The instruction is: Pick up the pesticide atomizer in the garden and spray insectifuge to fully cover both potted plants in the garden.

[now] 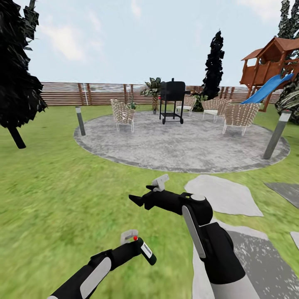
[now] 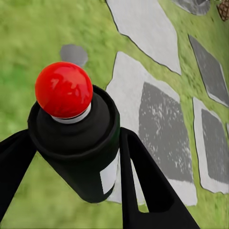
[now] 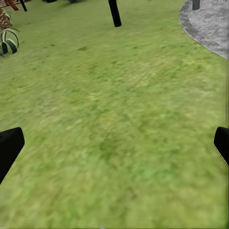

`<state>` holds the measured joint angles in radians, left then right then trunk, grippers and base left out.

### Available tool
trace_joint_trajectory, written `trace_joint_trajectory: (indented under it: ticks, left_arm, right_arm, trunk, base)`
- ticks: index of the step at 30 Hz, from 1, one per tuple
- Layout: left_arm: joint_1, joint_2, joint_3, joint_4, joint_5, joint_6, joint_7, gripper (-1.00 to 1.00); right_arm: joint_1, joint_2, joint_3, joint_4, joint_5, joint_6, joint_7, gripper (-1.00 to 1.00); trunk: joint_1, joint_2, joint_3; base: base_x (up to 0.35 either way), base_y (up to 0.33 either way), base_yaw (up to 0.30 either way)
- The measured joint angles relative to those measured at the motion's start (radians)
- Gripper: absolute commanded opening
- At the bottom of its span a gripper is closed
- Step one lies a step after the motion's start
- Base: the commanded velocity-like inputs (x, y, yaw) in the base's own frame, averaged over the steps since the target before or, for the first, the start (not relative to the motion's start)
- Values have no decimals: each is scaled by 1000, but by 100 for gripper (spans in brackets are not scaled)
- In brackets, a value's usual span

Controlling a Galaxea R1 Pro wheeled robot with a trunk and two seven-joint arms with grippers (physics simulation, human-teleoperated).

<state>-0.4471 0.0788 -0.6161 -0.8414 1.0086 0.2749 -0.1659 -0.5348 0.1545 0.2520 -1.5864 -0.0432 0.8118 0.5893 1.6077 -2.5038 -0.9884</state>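
Clamped between the left gripper's (image 2: 71, 162) black fingers, the dark red-capped pesticide atomizer (image 2: 76, 143) hangs over green lawn (image 3: 114, 119), while the right gripper (image 3: 114, 148) at 12 o'clock stands apart.

in the left wrist view, the lower body of the dark bottle with a red ball-shaped cap and white label band (image 2: 76, 143) shows between the two black fingers (image 2: 148, 191) that run out past the picture's edge. in the right wrist view, the right gripper (image 3: 114, 148) has just the black tips of its fingers (image 3: 9, 148) in frame, the rest cropped by both side edges. a striped-leaved plant (image 3: 8, 42) there is cut by the edge, too blurred to tell its pot. in the head view, a small leafy plant (image 1: 132, 105) sits partly hidden behind a woven wicker chair (image 1: 122, 114); the wooden playhouse with a blue slide (image 1: 272, 68) is cropped at the side.
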Motion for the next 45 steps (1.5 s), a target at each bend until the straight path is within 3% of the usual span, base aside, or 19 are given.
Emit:
trace_joint_trajectory:
  ticks: [45]
  left_arm:
    - [0, 0, -1, 0, -1, -1, 0, -100]
  right_arm:
    - [1, 0, -3, -1, 0, -1, 0, 100]
  trunk:
    - [0, 0, 0]
  base:
    - [337, -27, 0]
